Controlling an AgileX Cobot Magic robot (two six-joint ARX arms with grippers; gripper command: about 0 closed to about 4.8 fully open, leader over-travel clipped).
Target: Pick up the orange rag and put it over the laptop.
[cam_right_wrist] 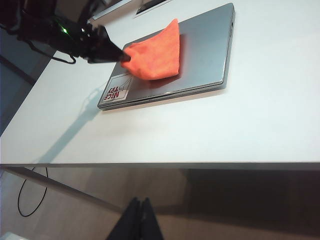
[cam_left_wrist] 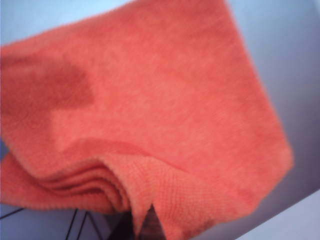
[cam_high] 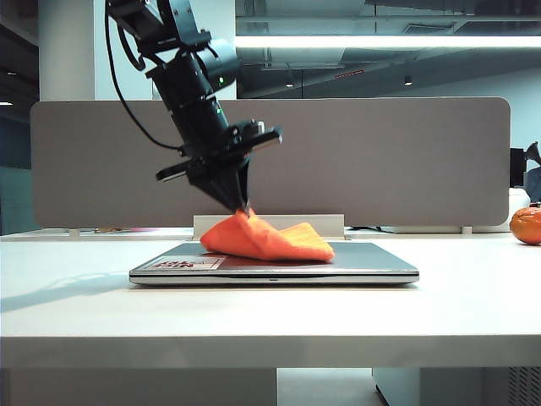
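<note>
1. Surface: white table, matte, bare apart from items below. Grey partition panel stood behind the laptop; ceiling strip lights above it.
2. Counted one laptop, closed, flat on table, with one white sticker in red print on a lid corner.
3. Counted one orange rag, lying on the laptop lid, one corner lifted into a peak; lid uncovered on either side of it.
4. Counted one round orange ball, well to the right of the laptop at table's edge.
5. Left gripper above the laptop, pointed down, clamped on the rag's raised corner.
6. Right gripper off the laptop, beyond the table's near edge, fingers pressed together, empty.
</note>
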